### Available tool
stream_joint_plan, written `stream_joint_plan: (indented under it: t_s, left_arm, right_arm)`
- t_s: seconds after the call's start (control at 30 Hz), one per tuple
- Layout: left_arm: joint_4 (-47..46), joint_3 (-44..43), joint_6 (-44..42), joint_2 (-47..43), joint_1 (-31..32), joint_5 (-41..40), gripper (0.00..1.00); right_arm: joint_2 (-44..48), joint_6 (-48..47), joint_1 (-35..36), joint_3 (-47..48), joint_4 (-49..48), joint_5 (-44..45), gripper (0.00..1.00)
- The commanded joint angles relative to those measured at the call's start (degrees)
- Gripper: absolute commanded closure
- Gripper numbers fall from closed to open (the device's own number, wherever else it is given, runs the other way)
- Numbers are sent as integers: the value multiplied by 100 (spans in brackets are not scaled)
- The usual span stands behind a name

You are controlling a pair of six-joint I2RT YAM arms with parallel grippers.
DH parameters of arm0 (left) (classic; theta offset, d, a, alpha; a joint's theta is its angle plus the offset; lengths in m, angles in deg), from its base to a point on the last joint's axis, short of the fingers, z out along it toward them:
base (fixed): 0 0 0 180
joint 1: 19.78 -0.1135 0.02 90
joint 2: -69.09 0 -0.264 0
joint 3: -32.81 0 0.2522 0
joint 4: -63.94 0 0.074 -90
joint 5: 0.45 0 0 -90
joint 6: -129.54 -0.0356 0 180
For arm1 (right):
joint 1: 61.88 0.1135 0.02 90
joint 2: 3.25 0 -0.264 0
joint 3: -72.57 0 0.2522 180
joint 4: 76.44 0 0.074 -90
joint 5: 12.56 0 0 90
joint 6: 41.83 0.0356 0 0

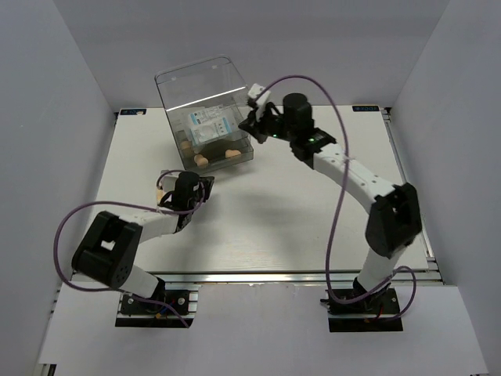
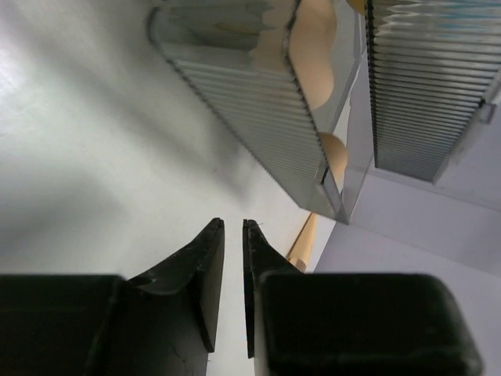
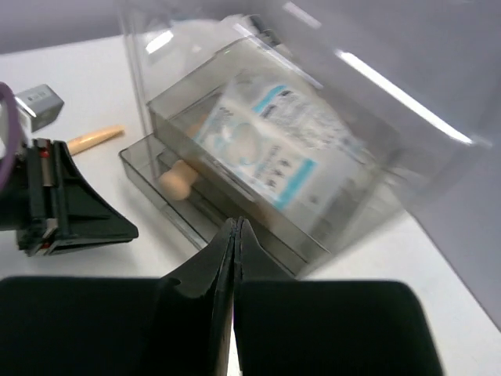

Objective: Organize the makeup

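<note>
The left end effector (image 2: 233, 229) stands narrow, with a thin slit between its fingers and nothing in it; the thin tan stick (image 2: 304, 239) lies on the white worktop (image 2: 94, 157) well away from the fingers, in the lower middle of the left wrist view, outside the slit rather than within it. The right end effector (image 3: 235, 229) is pressed fully together and holds nothing; in the top view it sits at the right side of the clear drawer box (image 1: 205, 86), in the upper middle of the frame, and I cannot tell whether it touches. The rest of the makeup that I can see is in the box; the white-and-blue packets (image 3: 270, 153) lie in the upper tray, and the peach sponges (image 1: 203, 160) lie in the drawer that juts out below.

The stick looks like the one item left out, and the likeliest failure is there. If the fingers close where they stand, they may meet on air; once down at the stick, they may also nip only its edge, so that the thin round thing rolls or flicks away across the worktop. A light clear box is easily shoved; a push from the closed right end effector could slide or tip it and spill the sponges; both arms working near the same drawer could also knock together.
</note>
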Motion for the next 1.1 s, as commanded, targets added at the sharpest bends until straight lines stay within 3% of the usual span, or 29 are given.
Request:
stream_joint_plan:
  t_s: [0.0, 0.27, 0.47, 0.8, 0.97, 1.07]
  left_arm:
    - [-398, -482, 121, 475, -17, 28, 74]
    - [-889, -1133, 729, 1486, -26, -297, 43]
    - [-1188, -1773, 738, 2311, -52, -122, 30]
    - [-1541, -2066, 685, 2717, -61, -271, 29]
    - [-1848, -1785, 720, 2709, -61, -350, 47]
    - [-1866, -1679, 642, 2621, -70, -491, 41]
  right_arm:
    - [600, 427, -357, -886, -656, -270, 100]
    - [1830, 463, -955, -2101, -393, -323, 100]
    - [2340, 463, -1315, -2654, -243, -314, 100]
    - [2658, 436, -1553, -3086, -146, -341, 100]
    - [2746, 419, -1580, -3297, -120, -367, 100]
    - [2773, 410, -1606, -3368, -103, -376, 100]
